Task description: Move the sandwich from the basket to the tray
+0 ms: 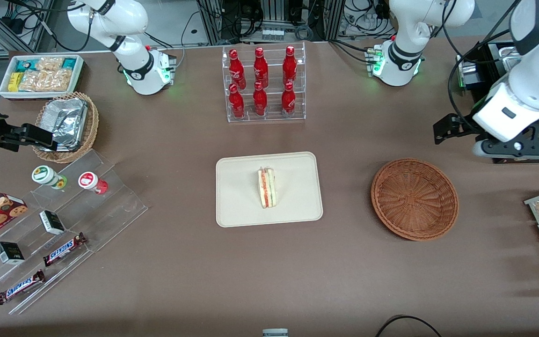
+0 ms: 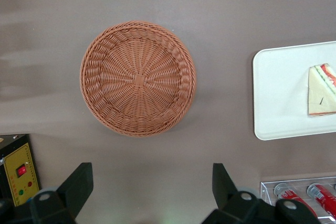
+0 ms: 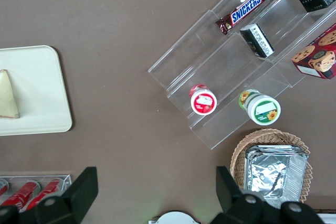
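While the sandwich (image 1: 266, 188) on the tray (image 1: 236, 206), wide pincer (image 2: 149, 187) seemingly above brown table (image 1: 269, 271).

Brown table (image 1: 297, 281); cables, metal framing (image 1: 274, 18) at its upper edge

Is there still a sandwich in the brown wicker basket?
No, the basket is empty; the sandwich lies on the tray, and the open gripper hangs above the table beside the basket.
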`<act>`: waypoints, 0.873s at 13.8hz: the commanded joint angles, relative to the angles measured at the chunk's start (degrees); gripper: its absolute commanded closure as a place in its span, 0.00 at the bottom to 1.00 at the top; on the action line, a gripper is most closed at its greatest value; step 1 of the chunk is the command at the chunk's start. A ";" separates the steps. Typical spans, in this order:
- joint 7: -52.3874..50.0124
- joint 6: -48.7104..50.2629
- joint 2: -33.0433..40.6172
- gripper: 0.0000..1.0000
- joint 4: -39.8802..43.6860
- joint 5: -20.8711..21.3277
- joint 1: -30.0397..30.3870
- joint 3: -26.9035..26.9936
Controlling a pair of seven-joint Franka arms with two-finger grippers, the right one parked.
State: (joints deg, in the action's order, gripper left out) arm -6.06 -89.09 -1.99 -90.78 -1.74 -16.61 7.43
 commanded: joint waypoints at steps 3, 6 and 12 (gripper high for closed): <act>0.61 2.08 -0.04 0.00 1.40 0.78 15.53 -14.01; 0.70 3.14 2.33 0.00 0.96 0.78 16.35 -14.20; 0.70 3.40 5.59 0.00 -1.15 0.86 16.08 -12.80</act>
State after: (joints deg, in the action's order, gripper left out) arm -5.99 -86.61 2.63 -91.30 -1.63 -1.19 -5.59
